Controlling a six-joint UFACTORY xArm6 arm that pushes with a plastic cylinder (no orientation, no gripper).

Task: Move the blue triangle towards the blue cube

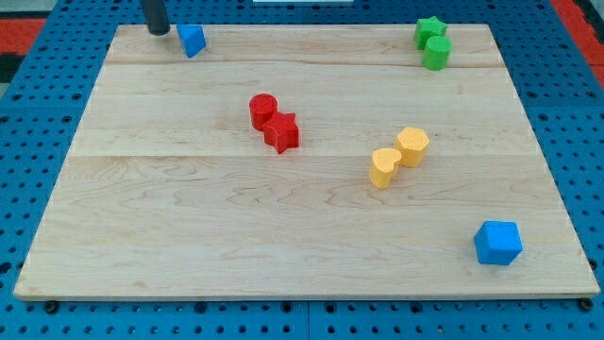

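My tip (158,31), the lower end of the dark rod, sits at the top left of the pale wooden bench (189,236), just to the view's left of the small blue triangle block (192,40). There are no jaws on this rig, only the rod. The blue cube (497,243) lies well apart, near the bottom right corner. A good push, I judge, starts from the triangle's upper-left side and drives diagonally down and right, steering between the red cylinder (263,110) with the red star block (281,131) and the two yellow blocks (398,157).
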